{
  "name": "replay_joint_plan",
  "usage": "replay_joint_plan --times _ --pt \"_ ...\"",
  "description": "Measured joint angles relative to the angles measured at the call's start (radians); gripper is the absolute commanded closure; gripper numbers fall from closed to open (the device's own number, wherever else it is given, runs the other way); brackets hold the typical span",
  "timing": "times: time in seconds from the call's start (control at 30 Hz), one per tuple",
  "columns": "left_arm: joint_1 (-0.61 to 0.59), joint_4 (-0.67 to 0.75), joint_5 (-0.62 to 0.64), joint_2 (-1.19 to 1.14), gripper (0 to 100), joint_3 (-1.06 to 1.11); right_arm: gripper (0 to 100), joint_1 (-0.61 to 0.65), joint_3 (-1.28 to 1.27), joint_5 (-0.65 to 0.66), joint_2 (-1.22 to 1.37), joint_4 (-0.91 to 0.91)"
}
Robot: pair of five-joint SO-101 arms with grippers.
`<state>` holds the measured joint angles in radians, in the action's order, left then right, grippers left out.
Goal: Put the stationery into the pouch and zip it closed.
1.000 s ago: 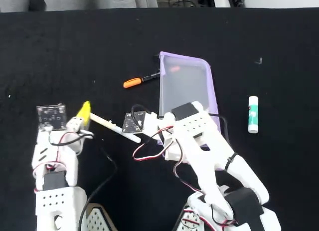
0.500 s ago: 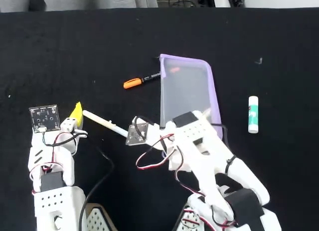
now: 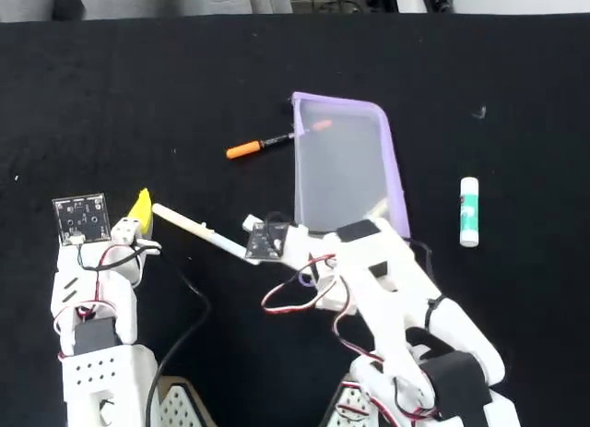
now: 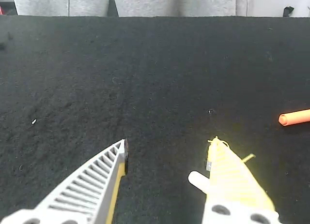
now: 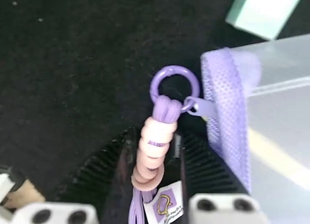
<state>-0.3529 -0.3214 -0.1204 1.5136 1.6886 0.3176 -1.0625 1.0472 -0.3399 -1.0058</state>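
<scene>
Right arm shifted right, pouch (image 3: 341,169) nudged slightly. Right gripper (image 5: 153,151) closing on zip charm (image 5: 159,127) at pouch's near-left corner. Left gripper (image 4: 169,144) apart, white pen (image 3: 198,229) beside it. Pen, marker (image 3: 258,147) and glue stick (image 3: 469,211) lie on counter (image 3: 138,86): three to pack, then zip.

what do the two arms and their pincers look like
Both are built from chunky white printed segments with black servo blocks, loose red, white and black wires, and a small square black camera board at the wrist. The left arm ends in a pincer with one yellow ribbed finger and one white ribbed finger. The right arm has a pincer with black ribbed fingers.
</scene>
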Motion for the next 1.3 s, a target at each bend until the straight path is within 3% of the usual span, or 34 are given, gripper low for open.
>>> replay_joint_plan --times 0.33,0.53,0.83,1.1,1.3 --pt "0.000 0.000 0.000 0.000 73 0.000 98.8 -0.008 0.029 0.000 0.003 -0.015" --pt "0.000 0.000 0.000 0.000 73 0.000 98.8 -0.008 0.242 -0.003 0.003 -0.224" --pt "0.003 0.000 0.000 0.000 73 0.000 98.8 -0.006 0.535 -0.114 0.005 -0.459" --pt "0.104 0.000 0.000 0.000 72 0.000 98.8 -0.006 0.684 -0.175 0.000 -0.557" --pt "0.287 -0.008 0.000 0.000 72 -0.002 98.8 0.011 0.720 -0.209 -0.087 -0.609"
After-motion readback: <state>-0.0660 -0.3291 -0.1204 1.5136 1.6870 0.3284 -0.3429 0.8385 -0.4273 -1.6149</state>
